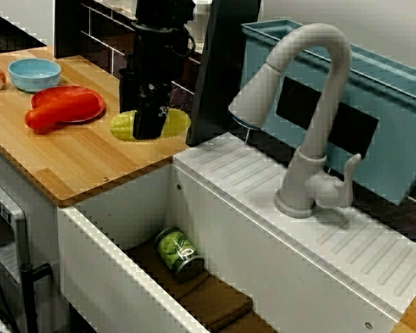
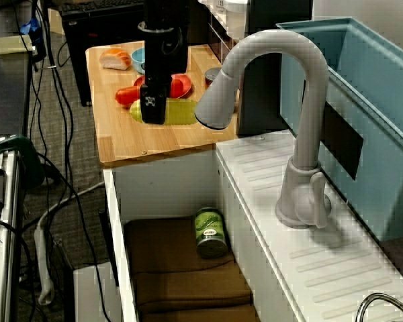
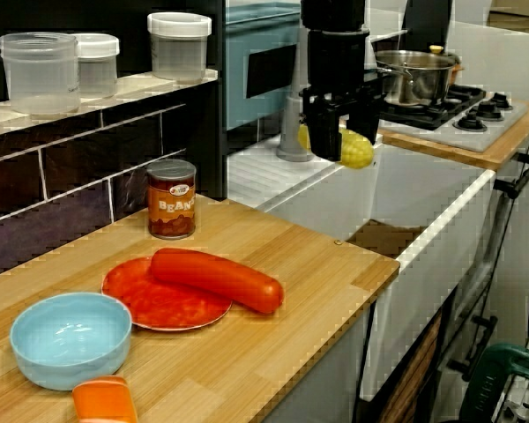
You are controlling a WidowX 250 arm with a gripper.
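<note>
The gripper (image 1: pixel 151 118) hangs point-down over the sink-side end of the wooden counter (image 1: pixel 76 159), and its fingers (image 3: pixel 316 123) are pinched on a yellow corn cob (image 1: pixel 175 123). They hold the cob crosswise around its middle, so in the view over the sink a yellow end sticks out on each side of the black fingers. In the view from the counter, the gripper (image 3: pixel 339 132) carries the cob (image 3: pixel 357 150) in the air, clear of the wood, with the longer end showing on the stove side.

A red plate (image 1: pixel 69 90) with a red sausage (image 3: pixel 216 279) across it lies near the gripper, farther from the sink. A blue bowl (image 1: pixel 33 74) sits beyond the plate. A bean can (image 3: pixel 171 199) stands at the tiled back wall, apart from the plate.

A tall black panel (image 1: pixel 218 69) stands just beside the gripper at the counter's back corner. On the sink side the counter ends in a straight edge, and the white sink (image 1: pixel 111 270) drops away below it. A green can (image 1: pixel 178 253) lies on its side on the brown mat at the bottom. The grey faucet (image 1: pixel 312 125) arches over the ribbed white ledge, well apart from the gripper. The bare wood between the cob and the front edge is open.
</note>
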